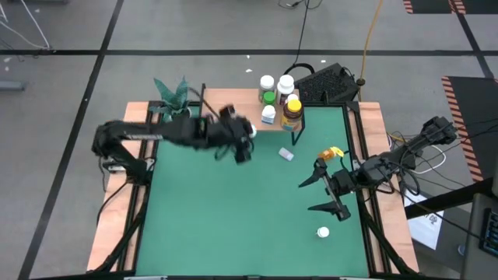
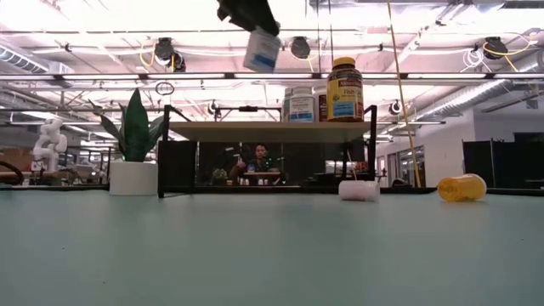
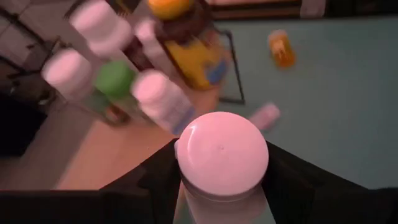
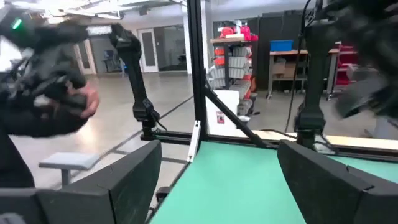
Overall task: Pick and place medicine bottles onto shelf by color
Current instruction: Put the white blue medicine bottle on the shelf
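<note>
L gripper [image 1: 247, 132] in the air by the shelf [image 1: 226, 117], near its 6 o'clock edge, fingers clamped on a white bottle [image 3: 222, 163], cap toward wrist cam. Shelf's 3 o'clock end carries a bottle cluster: amber w/ yellow cap [image 1: 292, 111], green cap [image 1: 268, 98], whites. R gripper [image 1: 327, 189] at table's 3 o'clock side, jaws wide, empty. Loose on green table [image 1: 233, 218]: white bottle on its side [image 1: 285, 154], orange [image 1: 333, 152], another white [image 1: 323, 232].

White-capped bottle [image 3: 222, 163], green table [image 1: 233, 210], orange bottle [image 2: 461, 188]
</note>
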You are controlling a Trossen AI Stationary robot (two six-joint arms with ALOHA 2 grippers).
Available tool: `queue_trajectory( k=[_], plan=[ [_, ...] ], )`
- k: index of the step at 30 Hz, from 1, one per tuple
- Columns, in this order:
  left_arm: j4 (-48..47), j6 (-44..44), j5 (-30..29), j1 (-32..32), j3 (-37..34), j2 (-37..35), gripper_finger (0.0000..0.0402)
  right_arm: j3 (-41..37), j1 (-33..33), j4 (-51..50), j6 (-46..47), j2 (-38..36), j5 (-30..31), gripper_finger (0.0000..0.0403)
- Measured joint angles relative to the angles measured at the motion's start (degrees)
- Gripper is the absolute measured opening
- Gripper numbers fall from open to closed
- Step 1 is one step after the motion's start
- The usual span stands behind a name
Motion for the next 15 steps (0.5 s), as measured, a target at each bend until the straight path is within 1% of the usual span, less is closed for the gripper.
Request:
queue_trajectory(
  k=[3, 6, 8, 11, 13, 15],
  plan=[
    [-0.2, 4.68, 7.19, 7.11, -0.03, -1.58, 0.0185, 0.0, -0.56, 0.02, -1.5, -0.31, 0.13, 0.0313],
    [0.77, 9.43, 14.33, 13.68, -0.01, -1.58, 0.0171, 0.0, -1.24, -0.14, -3.35, -0.62, 0.09, 0.0313],
    [1.26, 11.51, 19.08, 17.5, -0.05, -0.86, 0.017, 0.0, -1.91, -0.33, -4.73, -0.97, 0.07, 0.0313],
    [3.08, 14.58, 25.2, 22.35, -0.06, 0.68, 0.0183, 0.0, -2.83, -0.52, -6.55, -1.42, 0.04, 0.0313],
    [5.54, 16.89, 28.2, 24.86, -0.06, 1.89, 0.0194, 0.0, -3.6, -0.66, -7.68, -1.79, -0.01, 0.0313],
    [5.91, 18.84, 31.48, 27.26, -0.06, 2.8, 0.0197, 0.0, -4.38, -0.89, -8.64, -2.22, -0.02, 0.0313]
  ],
)
